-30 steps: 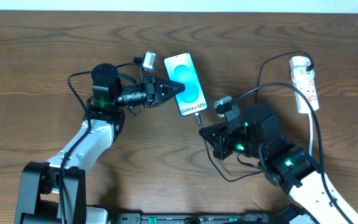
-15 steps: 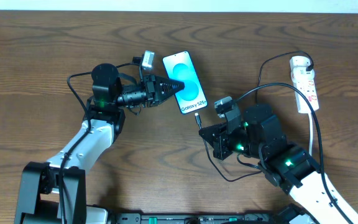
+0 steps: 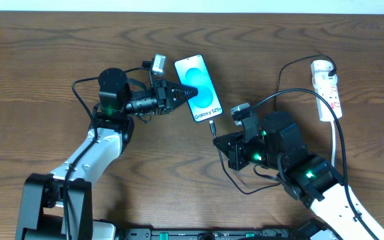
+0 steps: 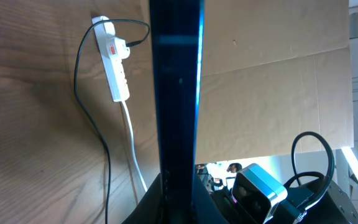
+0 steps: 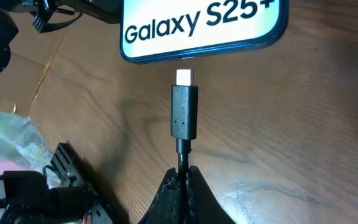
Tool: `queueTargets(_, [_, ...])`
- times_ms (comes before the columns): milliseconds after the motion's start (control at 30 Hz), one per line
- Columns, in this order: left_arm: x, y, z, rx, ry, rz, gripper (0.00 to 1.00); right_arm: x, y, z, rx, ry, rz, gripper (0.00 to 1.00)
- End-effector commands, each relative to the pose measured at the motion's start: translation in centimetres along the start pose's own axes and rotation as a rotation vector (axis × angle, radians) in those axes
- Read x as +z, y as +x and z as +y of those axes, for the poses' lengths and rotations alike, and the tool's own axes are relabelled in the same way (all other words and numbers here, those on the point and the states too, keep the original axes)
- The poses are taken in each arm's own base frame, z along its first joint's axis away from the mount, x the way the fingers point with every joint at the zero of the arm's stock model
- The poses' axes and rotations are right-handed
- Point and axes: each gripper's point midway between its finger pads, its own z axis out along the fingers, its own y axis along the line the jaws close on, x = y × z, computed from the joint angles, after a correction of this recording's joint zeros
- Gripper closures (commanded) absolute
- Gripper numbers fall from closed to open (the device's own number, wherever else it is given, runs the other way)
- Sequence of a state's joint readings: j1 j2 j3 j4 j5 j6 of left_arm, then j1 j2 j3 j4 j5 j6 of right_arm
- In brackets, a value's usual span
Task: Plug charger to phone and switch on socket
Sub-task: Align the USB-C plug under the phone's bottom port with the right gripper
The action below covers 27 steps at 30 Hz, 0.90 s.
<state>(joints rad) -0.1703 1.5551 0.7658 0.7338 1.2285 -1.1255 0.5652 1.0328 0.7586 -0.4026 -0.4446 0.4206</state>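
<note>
The phone [image 3: 199,90] is held above the table with its light-blue screen up; in the right wrist view its bottom edge [image 5: 204,28] shows "Galaxy S25+". My left gripper [image 3: 182,95] is shut on the phone's left edge, seen edge-on in the left wrist view [image 4: 178,93]. My right gripper [image 5: 183,177] is shut on the charger cable just behind its black plug [image 5: 184,109]. The plug's metal tip points at the phone's bottom edge with a small gap. In the overhead view the plug [image 3: 213,125] sits just below the phone. The white socket [image 3: 328,88] lies at the far right.
The charger's thin black cable [image 3: 292,67] loops from the socket round my right arm [image 3: 279,150]. The socket also shows in the left wrist view [image 4: 112,62] with its white cord. Brown cardboard [image 4: 272,93] stands beyond the table edge.
The phone and my left gripper have shifted slightly left and up between the earliest frame and now. My right gripper holds the plug in almost the same place.
</note>
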Motion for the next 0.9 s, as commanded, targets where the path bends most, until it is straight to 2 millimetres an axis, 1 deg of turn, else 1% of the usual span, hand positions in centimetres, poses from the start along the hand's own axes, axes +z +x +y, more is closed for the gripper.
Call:
queueTargets(0, [0.07, -0.25, -1.04, 0.036, 0.020, 0.014, 0.93, -0.58, -0.97, 1.05, 0.001, -0.024, -0.026, 0.99])
queueTargets(267, [0.07, -0.25, -1.05, 0.037, 0.021, 0.014, 0.93, -0.51, -0.97, 1.01, 0.002, -0.023, -0.025, 0.99])
queueTargets(533, [0.07, -0.25, -1.04, 0.036, 0.020, 0.014, 0.93, 0.31, -1.17, 0.76, 0.003, -0.025, -0.020, 0.99])
queueTargets(867, [0.07, -0.24, -1.05, 0.037, 0.021, 0.015, 0.92, 0.30, -1.41, 0.87, -0.001, -0.029, -0.030, 0.99])
